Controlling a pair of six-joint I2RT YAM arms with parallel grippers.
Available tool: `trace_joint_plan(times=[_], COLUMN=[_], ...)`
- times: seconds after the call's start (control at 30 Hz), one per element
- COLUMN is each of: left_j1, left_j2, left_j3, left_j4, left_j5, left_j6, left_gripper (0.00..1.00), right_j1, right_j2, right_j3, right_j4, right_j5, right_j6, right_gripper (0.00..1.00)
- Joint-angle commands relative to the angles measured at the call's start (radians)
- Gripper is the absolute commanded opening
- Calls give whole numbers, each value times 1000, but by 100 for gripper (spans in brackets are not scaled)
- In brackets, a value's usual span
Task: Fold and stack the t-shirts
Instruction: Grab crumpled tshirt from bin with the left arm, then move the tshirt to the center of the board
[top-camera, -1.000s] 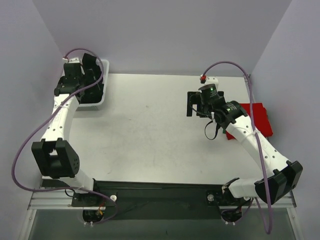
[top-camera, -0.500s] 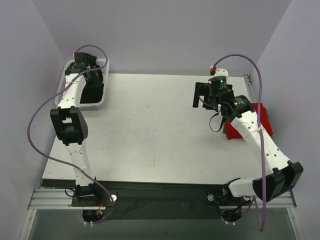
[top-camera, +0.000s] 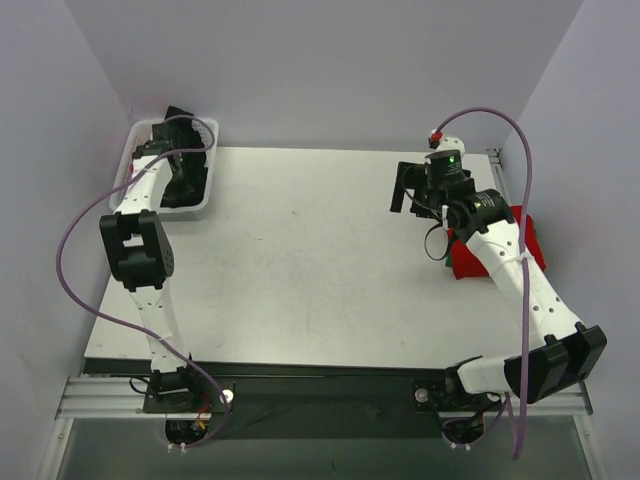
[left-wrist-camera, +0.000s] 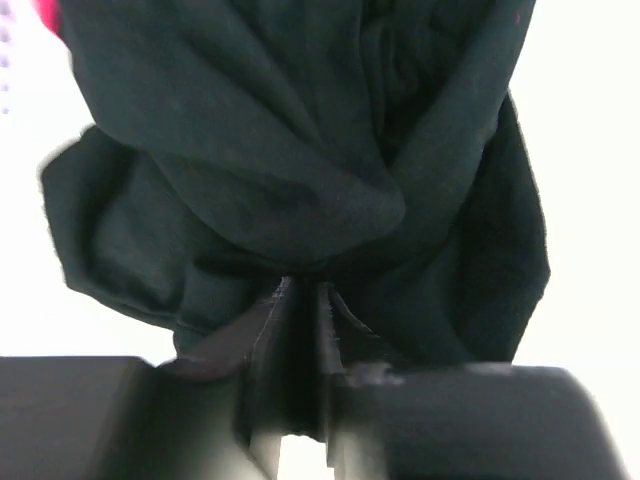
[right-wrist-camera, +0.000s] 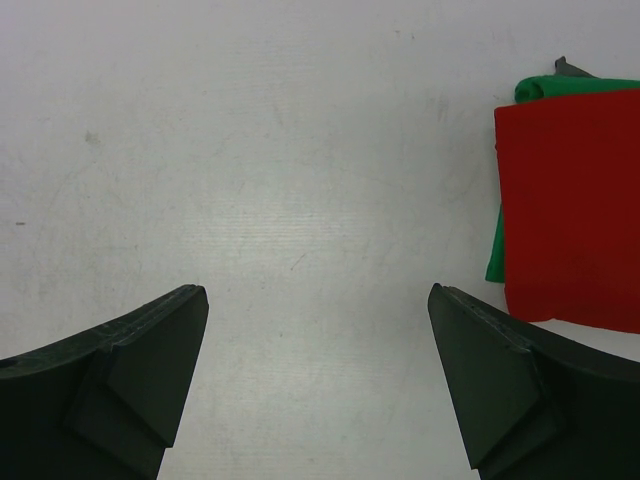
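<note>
Pinched nearly together on a bunched fold of the black t-shirt (left-wrist-camera: 280, 150), with only a thin slit left between the fingers of the left gripper (left-wrist-camera: 300, 300) and dark cloth gathered at the tips and ballooning over most of the left wrist frame. A second ago stood wide apart over the same spot; narrowed since, so by the look of it a grasp just made or still tightening. Just past the cloth, at the upper left corner of that frame, a sliver of magenta-pink t-shirt (left-wrist-camera: 45, 12). Outward, from above: left arm stretched long into the white basket (top-camera: 128, 170) at the upper left of the top view, where a second ago the gripper sat higher. At the upper right, right gripper (right-wrist-camera: 318, 295) spread as wide as it goes, holding nothing, hovering over bare table (right-wrist-camera: 300, 150); drifted a little up and to the right over the last second. At the right edge of the right wrist frame, red t-shirt (right-wrist-camera: 570, 200) lying flat and squared, with a green cloth (right-wrist-camera: 560, 88) peeking from under it. For the task, probably: black shirt secured for lifting out of the basket and onto the open table for folding.
</note>
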Motion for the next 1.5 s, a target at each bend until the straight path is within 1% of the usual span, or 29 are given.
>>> trace_joint_plan(times=[0.0, 0.03, 0.07, 0.2, 0.4, 0.47, 0.57, 0.6, 0.73, 0.8, 0.87, 1.0, 1.07, 1.1, 1.13, 1.17, 1.2, 1.27, 1.3, 1.33, 1.37, 1.47], left_j1=[31, 35, 35, 43, 55, 63, 61, 60, 60, 60, 54, 14, 6, 6, 4, 3, 1, -14, -26, -60, -77, -179], left_j2=[-99, -118, -128, -189, -258, -277, -347, -399, -529, -579, -594, -611, -620, -629, -634, -640, -642, -639, -628, -619, -613, -580], left_j3=[-44, -49, -43, 32, 200, 243, 240, 223, 194, 209, 241, 348, 393, 398, 398, 392, 389, 390, 395, 405, 416, 432], left_j4=[73, 85, 88, 91, 91, 96, 156, 177, 326, 372, 421, 469, 525, 550, 617, 649, 683, 772, 795, 820, 828, 841], left_j5=[91, 104, 113, 121, 128, 165, 225, 228, 329, 413, 502, 587, 619, 628, 640, 665, 677, 711, 717, 720, 723, 720], left_j6=[-20, -29, -32, -40, -55, -60, -80, -84, -112, -122, -133, -184, -222, -277, -308, -339, -409, -477, -521, -534, -541, -541], left_gripper=[18, 4, 0, 0, 0, 0, 0, 0, 0, 0, 0, 0, 0, 0, 0, 0, 0, 0, 0, 0, 0, 0], right_j1=[-9, -11, -12, -12, -12, -12, -14, -12, -12, -12, -14, -14, -14, -14, -14, -16, -14, -16, -16, -14, -14, -14], right_j2=[7, 5, 2, -2, -16, -21, -31, -36, -44, -47, -47, -50, -56, -64, -67, -71, -82, -91, -100, -107, -111, -127], right_j3=[2, 0, 0, -2, -11, -18, -25, -28, -35, -38, -40, -38, -40, -43, -48, -57, -63, -77, -80, -83, -87, -101], right_j4=[-1, -1, -1, -1, -1, -1, -1, -1, 1, 1, 1, 1, -1, 1, 1, 1, 1, -1, -2, -1, -1, -1], right_j5=[-15, -17, -17, -26, -40, -42, -43, -45, -51, -60, -65, -75, -75, -75, -74, -72, -74, -69, -66, -65, -62, -52], right_j6=[4, 5, 7, 15, 25, 28, 35, 38, 48, 51, 56, 64, 68, 70, 71, 74, 77, 81, 84, 84, 85, 90], right_gripper=[100, 99, 99, 99, 99, 99, 99, 99, 99, 99, 99, 99, 99, 99, 99, 99, 99, 99, 99, 99, 99, 99])
